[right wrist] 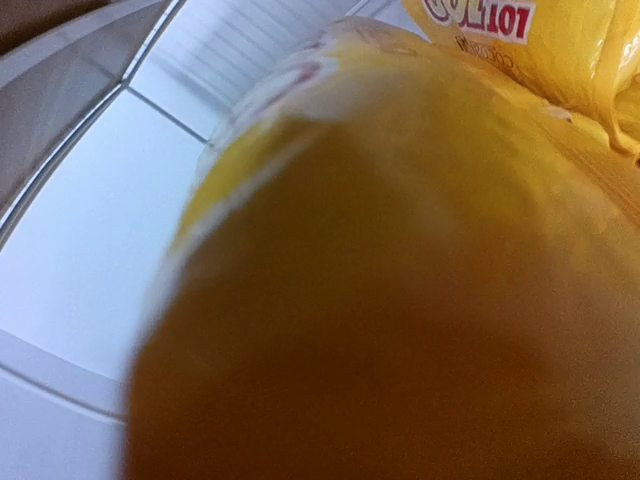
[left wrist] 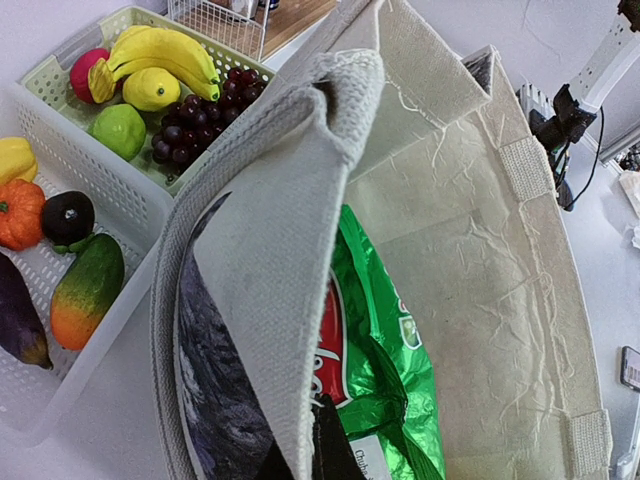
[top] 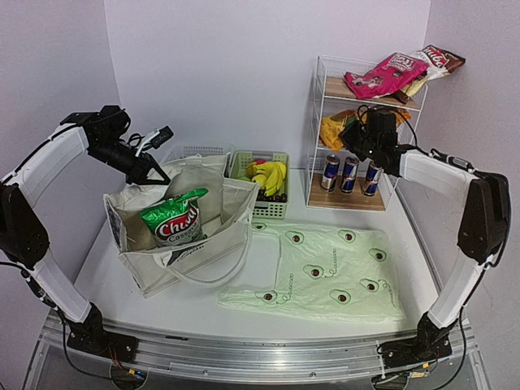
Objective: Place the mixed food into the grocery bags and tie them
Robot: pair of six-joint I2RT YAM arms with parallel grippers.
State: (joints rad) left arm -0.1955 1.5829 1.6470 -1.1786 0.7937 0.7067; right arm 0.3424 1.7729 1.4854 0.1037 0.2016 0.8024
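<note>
Pinching far rim of cream tote point(top: 213, 244) with left gripper point(top: 158, 172), jaws clenched on canvas, left side of table. Standing upright inside tote: green-white crisp packet point(top: 175, 219). Gripping orange crisp packet point(top: 333, 128) with right gripper point(top: 356, 135), jaws clenched on it, middle shelf of wire rack point(top: 316, 97), far right. Lying flat, near right: plastic bag point(top: 325, 280). Sitting in green basket point(top: 270, 211), just beyond tote: bananas point(top: 270, 174), grapes point(top: 275, 196).

A green crisp packet point(top: 173, 219) stands in the open cream tote point(top: 231, 210) at nine o'clock, while the avocado-printed bag point(top: 325, 284) lies flat at four.
</note>
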